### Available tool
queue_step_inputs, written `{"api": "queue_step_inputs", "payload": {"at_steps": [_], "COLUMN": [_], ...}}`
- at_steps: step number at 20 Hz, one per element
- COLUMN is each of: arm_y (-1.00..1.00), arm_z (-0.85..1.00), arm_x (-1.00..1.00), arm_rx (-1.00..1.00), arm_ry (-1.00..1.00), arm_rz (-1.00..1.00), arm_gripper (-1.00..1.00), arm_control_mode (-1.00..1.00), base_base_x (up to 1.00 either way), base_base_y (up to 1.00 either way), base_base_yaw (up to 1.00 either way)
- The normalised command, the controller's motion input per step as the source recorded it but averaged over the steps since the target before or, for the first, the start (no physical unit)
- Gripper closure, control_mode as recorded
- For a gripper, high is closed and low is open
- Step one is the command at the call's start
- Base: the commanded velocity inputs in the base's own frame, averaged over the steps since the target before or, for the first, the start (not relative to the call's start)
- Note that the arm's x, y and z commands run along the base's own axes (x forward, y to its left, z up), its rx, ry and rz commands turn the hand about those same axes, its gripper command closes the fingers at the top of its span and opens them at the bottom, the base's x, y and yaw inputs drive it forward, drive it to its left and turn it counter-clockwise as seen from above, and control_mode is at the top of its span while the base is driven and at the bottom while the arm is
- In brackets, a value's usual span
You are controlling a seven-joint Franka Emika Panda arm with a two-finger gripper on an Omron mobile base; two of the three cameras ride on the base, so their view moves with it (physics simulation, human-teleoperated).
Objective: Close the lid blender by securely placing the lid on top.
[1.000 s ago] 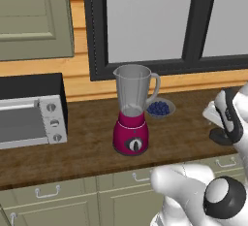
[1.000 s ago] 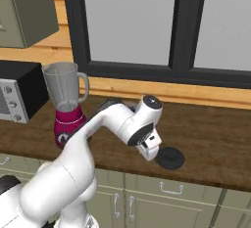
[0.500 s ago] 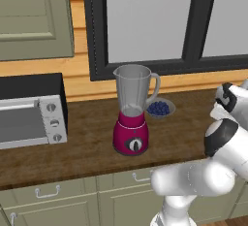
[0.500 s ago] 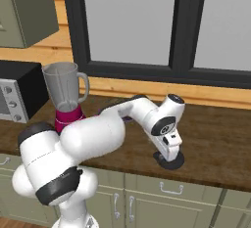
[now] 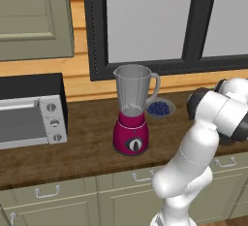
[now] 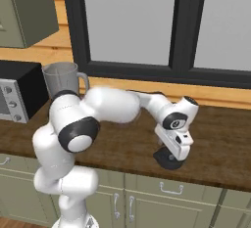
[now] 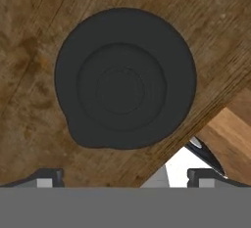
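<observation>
Lid (image 7: 125,85), a round black disc with a raised knob at its centre, lies flat on the wooden desk (image 7: 29,36) close to the front edge. The gripper (image 6: 172,154) hangs directly above it, pointing straight down; in the hand view its two fingertips (image 7: 46,175) stand wide apart, one to each side of the disc, holding nothing. The blender (image 5: 133,111), a tall clear jar on a magenta base, stands well apart from the lid, further along the desk, with its rim open and a small bowl of blueberries (image 5: 160,108) just behind it.

The lid looks rigid, light and smooth, probably a little slippery. Its thin edge sits low against the wood, so the centre knob seems the surest hold, pinched from both sides. Kept level, it should drop onto the jar's rim squarely; a tilted grip risks it seating crooked.
</observation>
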Motion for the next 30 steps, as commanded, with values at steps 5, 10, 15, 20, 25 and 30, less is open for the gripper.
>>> {"api": "queue_step_inputs", "payload": {"at_steps": [5,10,15,20,25,30], "arm_y": [-0.03,0.0,0.07,0.32,0.26,0.0], "arm_z": [-0.35,-0.17,-0.08,-0.06,-0.31,-0.5], "arm_x": [0.05,0.13,0.2,0.14,0.06,-0.02], "arm_rx": [0.04,0.01,0.0,0.0,0.0,0.0], "arm_ry": [0.0,0.0,0.0,0.0,0.0,0.0], "arm_rz": [0.0,0.0,-0.01,-0.06,-0.04,0.0], "arm_gripper": [-1.0,-1.0,-1.0,-1.0,-1.0,-1.0], "arm_control_mode": [-1.0,-1.0,-1.0,-1.0,-1.0,-1.0], "base_base_x": [0.0,0.0,0.0,0.0,0.0,0.0], "base_base_y": [0.0,0.0,0.0,0.0,0.0,0.0], "base_base_yaw": [0.0,0.0,0.0,0.0,0.0,0.0]}}
